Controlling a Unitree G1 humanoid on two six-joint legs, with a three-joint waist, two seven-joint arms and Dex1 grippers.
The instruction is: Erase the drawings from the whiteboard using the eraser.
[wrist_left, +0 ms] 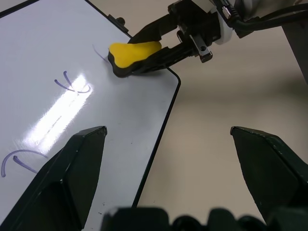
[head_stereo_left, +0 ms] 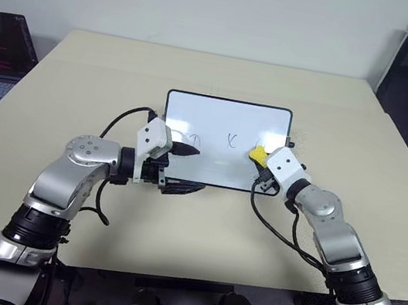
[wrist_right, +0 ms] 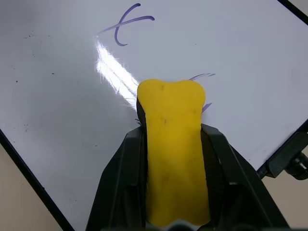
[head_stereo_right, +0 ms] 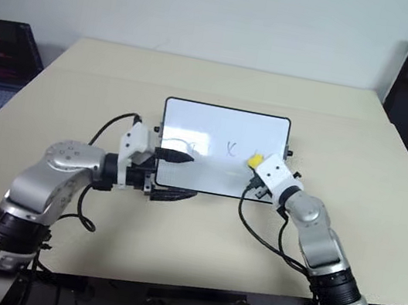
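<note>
Tabletop (head_stereo_left: 109,66): broad, rectangular, matte pale-beige surface, bare across most of its span.

One item stands upright on it, near the middle: a small glossy white rectangular whiteboard (head_stereo_left: 225,121) with a thin black frame, rounded corners, and a small black knob on its right short side. Long edges run parallel to the tabletop's far edge.

On the board face, thin dark marker drawings (head_stereo_left: 231,140) in a row: a curved mark toward the left, an X in the centre. Any mark at the right end is mostly covered.

Tabletop around the board is plain on all sides.
</note>
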